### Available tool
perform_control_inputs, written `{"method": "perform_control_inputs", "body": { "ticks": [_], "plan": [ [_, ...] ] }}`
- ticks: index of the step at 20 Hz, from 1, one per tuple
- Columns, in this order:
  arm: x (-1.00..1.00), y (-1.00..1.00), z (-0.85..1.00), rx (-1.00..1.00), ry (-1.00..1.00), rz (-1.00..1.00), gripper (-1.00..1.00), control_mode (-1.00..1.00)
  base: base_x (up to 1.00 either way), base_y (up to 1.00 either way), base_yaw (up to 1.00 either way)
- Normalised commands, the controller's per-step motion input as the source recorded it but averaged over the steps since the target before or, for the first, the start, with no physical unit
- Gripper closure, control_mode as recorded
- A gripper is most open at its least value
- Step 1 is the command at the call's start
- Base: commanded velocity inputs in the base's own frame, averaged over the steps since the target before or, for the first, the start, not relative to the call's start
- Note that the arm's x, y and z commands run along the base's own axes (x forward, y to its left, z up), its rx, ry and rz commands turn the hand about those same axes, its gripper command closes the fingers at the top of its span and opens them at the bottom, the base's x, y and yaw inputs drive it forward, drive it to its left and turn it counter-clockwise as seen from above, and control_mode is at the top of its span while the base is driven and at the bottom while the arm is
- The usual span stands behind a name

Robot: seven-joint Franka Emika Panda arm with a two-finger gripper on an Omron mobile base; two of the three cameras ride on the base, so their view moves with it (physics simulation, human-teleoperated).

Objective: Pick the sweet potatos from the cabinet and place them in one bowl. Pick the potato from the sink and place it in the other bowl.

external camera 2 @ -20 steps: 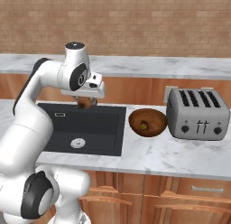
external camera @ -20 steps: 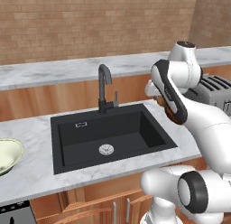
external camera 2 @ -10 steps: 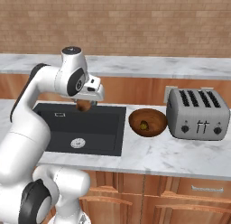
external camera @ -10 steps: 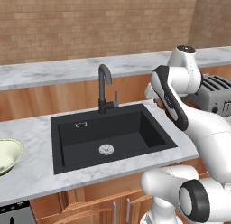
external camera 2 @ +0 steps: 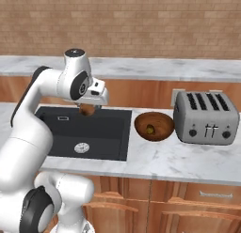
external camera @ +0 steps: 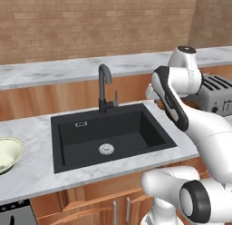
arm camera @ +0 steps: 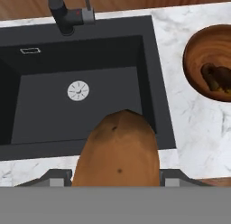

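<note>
Now the gripper (external camera 2: 86,109) holds the potato (arm camera: 118,151) between half-open jaws above the sink (arm camera: 54,92), risking a drop there or into the wrong brown bowl (external camera 2: 154,126), far from the cream bowl (external camera: 8,154).

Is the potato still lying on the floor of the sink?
No: the potato is gripped between the gripper fingers, raised above the sink, whose floor shows just the drain.

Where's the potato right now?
The potato is held in the gripper above the sink's front right part, left of the reddish-brown bowl in the right base view.
</note>
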Motion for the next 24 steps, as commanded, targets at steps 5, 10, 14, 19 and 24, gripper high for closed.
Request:
{"method": "perform_control_inputs", "body": {
  "ticks": [5, 10, 14, 19, 24],
  "plan": [
    [0.0, 0.0, 0.0, 0.0, 0.0, 0.0, 1.0, 1.0, -1.0, 0.05, 0.0],
    [0.0, 0.0, 0.0, 0.0, 0.0, 0.0, 1.0, 1.0, -0.55, 0.79, 0.0],
    [0.0, 0.0, 0.0, 0.0, 0.0, 0.0, 1.0, 1.0, -0.12, 1.0, 0.0],
    [0.0, 0.0, 0.0, 0.0, 0.0, 0.0, 1.0, 1.0, 0.05, 1.0, 0.0],
    [0.0, 0.0, 0.0, 0.0, 0.0, 0.0, 1.0, 1.0, 0.16, 0.84, -0.1]
  ]
}}
